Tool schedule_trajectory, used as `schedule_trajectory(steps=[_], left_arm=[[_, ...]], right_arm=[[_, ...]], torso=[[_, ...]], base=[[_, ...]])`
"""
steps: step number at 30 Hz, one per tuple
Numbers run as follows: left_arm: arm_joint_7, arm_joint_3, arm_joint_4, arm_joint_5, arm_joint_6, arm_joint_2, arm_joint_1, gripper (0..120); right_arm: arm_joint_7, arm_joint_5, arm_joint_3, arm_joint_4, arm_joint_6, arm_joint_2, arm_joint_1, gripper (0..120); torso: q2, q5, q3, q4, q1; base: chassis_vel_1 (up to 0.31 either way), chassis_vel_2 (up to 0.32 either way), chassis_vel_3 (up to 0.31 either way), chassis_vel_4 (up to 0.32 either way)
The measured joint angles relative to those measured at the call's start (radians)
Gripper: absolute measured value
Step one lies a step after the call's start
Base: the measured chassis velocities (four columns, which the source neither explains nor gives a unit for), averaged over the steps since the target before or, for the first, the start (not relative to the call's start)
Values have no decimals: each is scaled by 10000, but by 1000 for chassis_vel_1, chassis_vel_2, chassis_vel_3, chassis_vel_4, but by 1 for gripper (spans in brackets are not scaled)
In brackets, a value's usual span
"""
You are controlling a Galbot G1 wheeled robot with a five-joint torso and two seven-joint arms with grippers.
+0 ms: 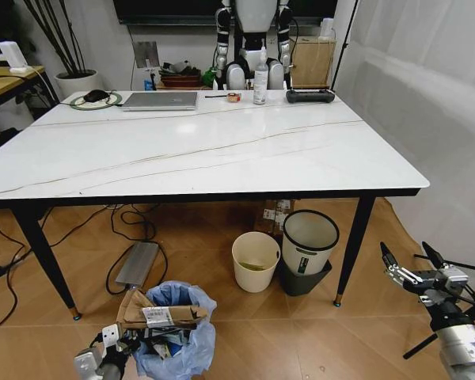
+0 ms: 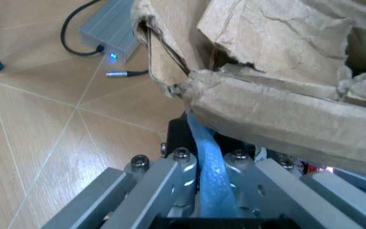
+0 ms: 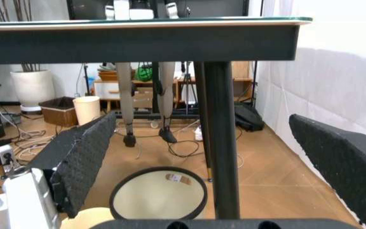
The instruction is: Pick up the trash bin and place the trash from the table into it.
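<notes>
Left gripper (image 2: 202, 191) pinches the blue bag rim of the trash bin (image 1: 178, 332), torn cardboard (image 1: 154, 313) just above it; right gripper (image 1: 412, 265), spread wide, hangs beside the worktop (image 1: 222, 146) leg.

The trash bin (image 1: 174, 332) stands upright on the wooden floor just in front of the table (image 1: 190, 150), near its left front leg. A crinkly light-blue plastic bag puffs over its rim. Torn brown cardboard (image 1: 160, 314) with a white label lies across the bin's mouth, sticking out past the rim; more litter beneath it is too hidden to tell. The table has a white marble-look top with thin veins and black metal legs.
</notes>
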Motion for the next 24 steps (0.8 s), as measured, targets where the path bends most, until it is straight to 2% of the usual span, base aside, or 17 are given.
schedule_trajectory(steps=[24], left_arm=[[-91,73,437,245,31,-120,-383,0]], right_arm=[[0,0,0,0,0,0,0,100]], torso=[[-986,0,-624,0,-363]], base=[[0,0,0,0]])
